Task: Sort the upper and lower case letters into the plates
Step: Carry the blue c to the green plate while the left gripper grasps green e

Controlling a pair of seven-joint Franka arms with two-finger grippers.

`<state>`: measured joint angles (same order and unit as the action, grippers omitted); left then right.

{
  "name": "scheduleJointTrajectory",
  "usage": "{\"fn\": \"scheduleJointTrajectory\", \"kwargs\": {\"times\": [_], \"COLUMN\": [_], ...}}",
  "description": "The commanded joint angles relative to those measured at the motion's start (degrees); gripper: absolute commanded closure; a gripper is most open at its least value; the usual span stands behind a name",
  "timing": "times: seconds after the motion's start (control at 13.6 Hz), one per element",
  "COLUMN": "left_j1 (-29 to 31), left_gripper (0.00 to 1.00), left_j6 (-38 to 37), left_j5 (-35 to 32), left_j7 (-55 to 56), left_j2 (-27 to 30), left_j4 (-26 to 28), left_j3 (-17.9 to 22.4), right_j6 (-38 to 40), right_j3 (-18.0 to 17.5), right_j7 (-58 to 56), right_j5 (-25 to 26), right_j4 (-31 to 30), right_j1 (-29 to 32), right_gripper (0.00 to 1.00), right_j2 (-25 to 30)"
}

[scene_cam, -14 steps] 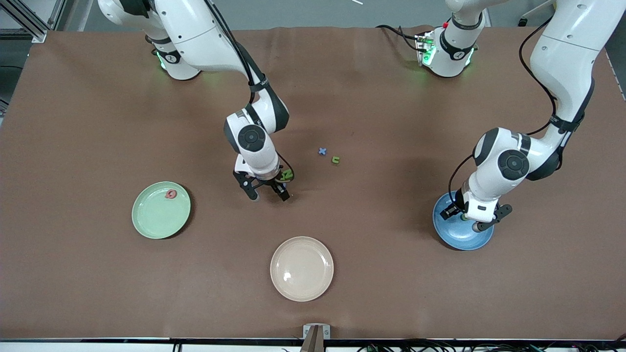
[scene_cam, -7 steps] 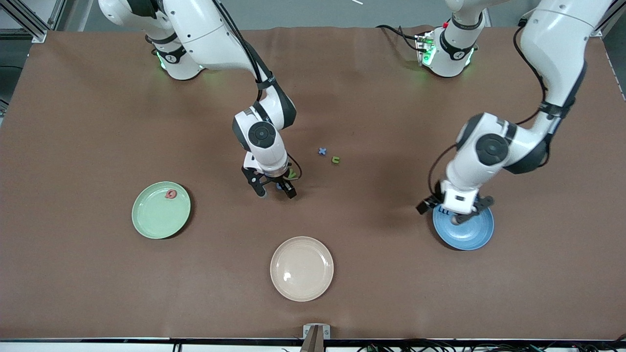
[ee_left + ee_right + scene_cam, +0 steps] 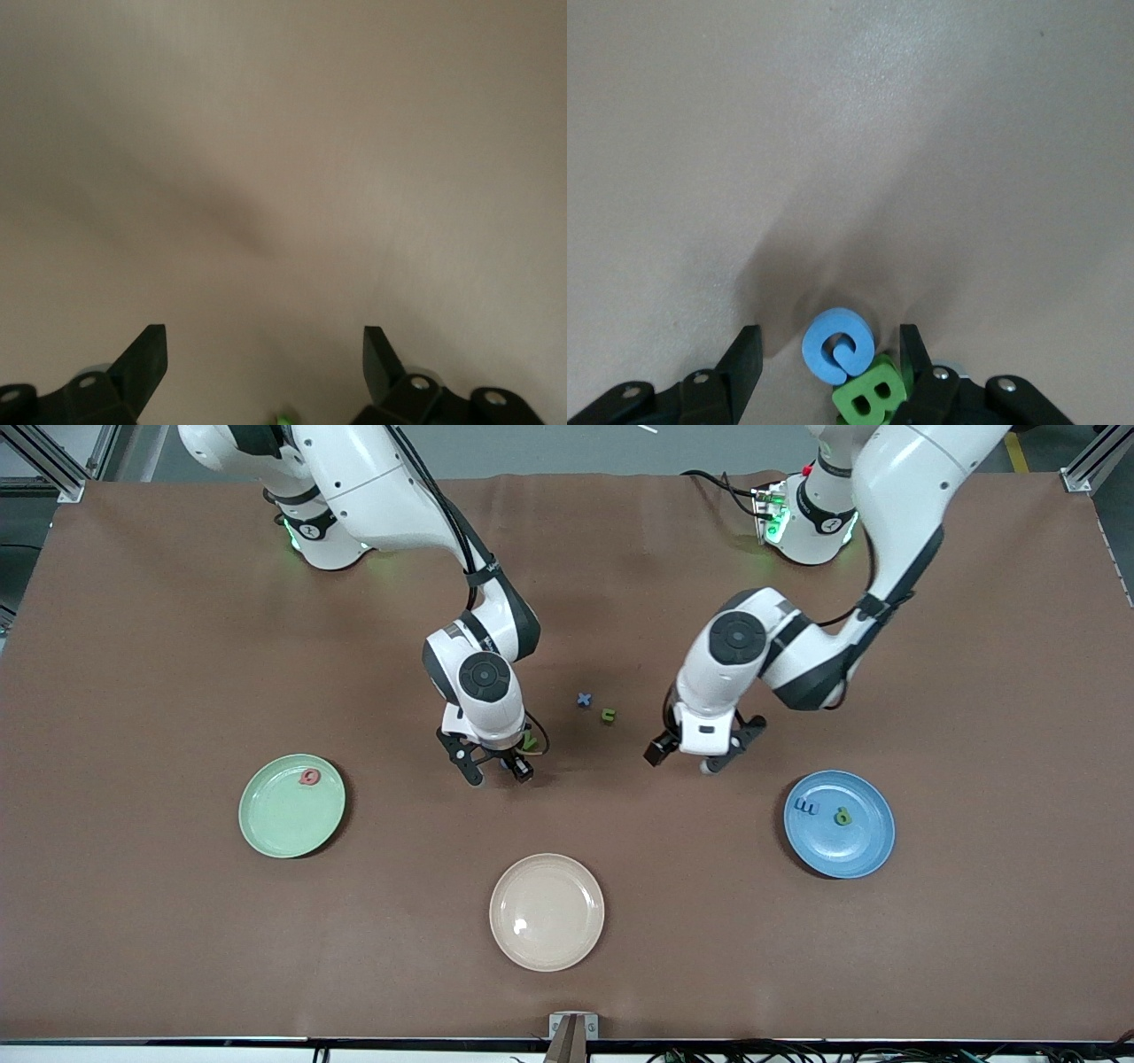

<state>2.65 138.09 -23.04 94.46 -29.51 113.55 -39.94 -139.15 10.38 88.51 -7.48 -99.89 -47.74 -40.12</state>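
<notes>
Reading "B" on a green letter (image 3: pixel 873 394) beside a blue letter (image 3: pixel 838 344), low in the right wrist view; right gripper (image 3: pixel 831 354) straddles both, half open, gripping nothing. Left gripper (image 3: pixel 694 758) hangs wide open and empty at centre frame; blue plate (image 3: pixel 864 850) lower right, mint plate (image 3: pixel 279 828) lower left.

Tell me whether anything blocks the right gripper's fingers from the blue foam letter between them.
Something lies between on one side. The right gripper straddles the blue foam letter on the brown table, but a green foam letter B touches it inside the same gap and could be pinched along.

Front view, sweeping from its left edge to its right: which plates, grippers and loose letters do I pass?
green plate → right gripper → beige plate → blue x letter → green letter → left gripper → blue plate
</notes>
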Motion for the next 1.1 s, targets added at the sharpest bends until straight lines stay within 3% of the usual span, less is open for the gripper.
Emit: {"fn": "scheduleJointTrajectory", "kwargs": {"times": [0.0, 0.29, 0.51, 0.88, 1.03], "left_j1": [-2.3, -4.7, -6.3, -8.4, -10.4], "left_gripper": [0.04, 0.07, 0.11, 0.13, 0.14], "left_j6": [0.8, 3.3, 3.7, 4.1, 5.8], "left_j5": [-1.1, -1.2, -6.6, -12.8, -12.7], "left_j7": [8.8, 17.5, 25.2, 35.2, 37.7], "left_j2": [-1.4, -2.7, -4.1, -7.0, -7.9], "left_j4": [-0.3, -0.3, -0.3, -0.5, -0.8], "left_j3": [0.3, 0.6, 0.7, 0.7, 0.8], "right_j6": [0.2, 0.0, 0.4, 0.6, 0.6], "right_j3": [-0.1, -0.2, -0.2, -0.1, -0.1], "right_j7": [1.1, 1.7, 1.7, 0.8, 0.7], "right_j5": [1.3, 1.2, 1.0, 1.2, 1.2], "right_j4": [1.4, 3.1, 3.5, 3.1, 3.1], "right_j1": [0.4, 0.2, 0.1, 0.4, 0.9], "right_gripper": [0.36, 0.38, 0.43, 0.69, 0.9], "right_j2": [-1.5, -3.0, -2.9, -2.4, -2.5]}}
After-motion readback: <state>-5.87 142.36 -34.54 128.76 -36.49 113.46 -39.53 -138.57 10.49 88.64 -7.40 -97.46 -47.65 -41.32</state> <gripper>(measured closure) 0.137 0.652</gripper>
